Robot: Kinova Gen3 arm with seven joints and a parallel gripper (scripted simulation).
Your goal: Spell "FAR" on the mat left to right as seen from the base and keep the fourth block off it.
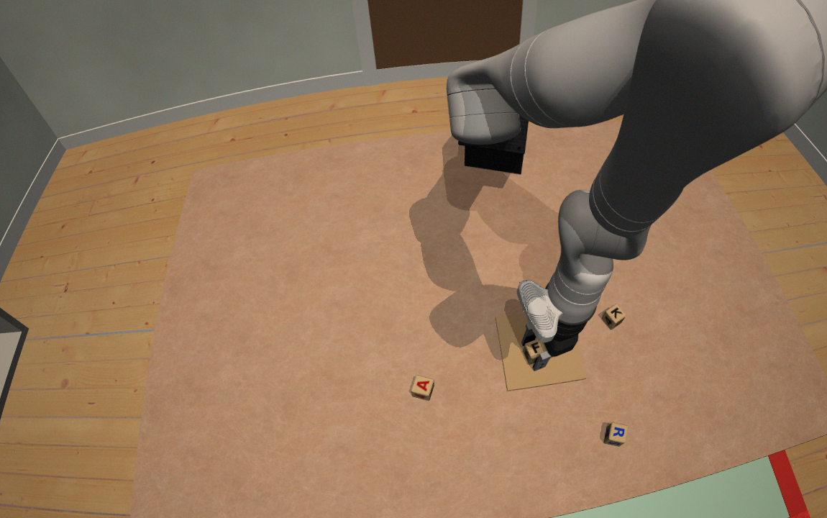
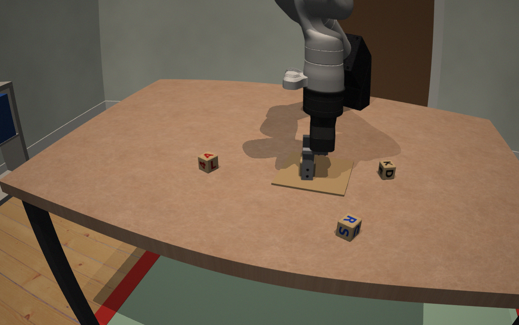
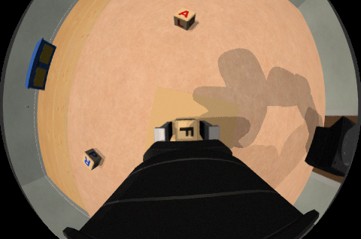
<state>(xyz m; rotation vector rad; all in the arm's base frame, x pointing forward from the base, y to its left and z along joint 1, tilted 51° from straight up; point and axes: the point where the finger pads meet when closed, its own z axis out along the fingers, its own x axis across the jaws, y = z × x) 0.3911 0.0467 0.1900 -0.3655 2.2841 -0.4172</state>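
Observation:
The F block (image 1: 536,349) (image 3: 186,129) stands on the tan mat (image 1: 558,375) (image 2: 334,185) (image 3: 165,100), F up, its letter's top toward the robot's base. My gripper (image 1: 534,350) (image 2: 307,165) (image 3: 186,128) is down around it, open, one finger on each side, with a narrow gap showing in the wrist view. The near finger hides most of this block in the exterior view. The A block (image 1: 422,387) (image 2: 208,161) (image 3: 184,19), R block (image 1: 615,432) (image 2: 348,227) (image 3: 92,159) and K block (image 1: 613,316) (image 2: 386,169) lie off the mat, those letters up.
The robot's black base (image 1: 493,158) (image 2: 359,76) (image 3: 331,149) stands at the table's back. The table's front edge (image 2: 213,256) lies beyond the R block. In the top view, K is close beside the mat and the wrist, while A is on the other side.

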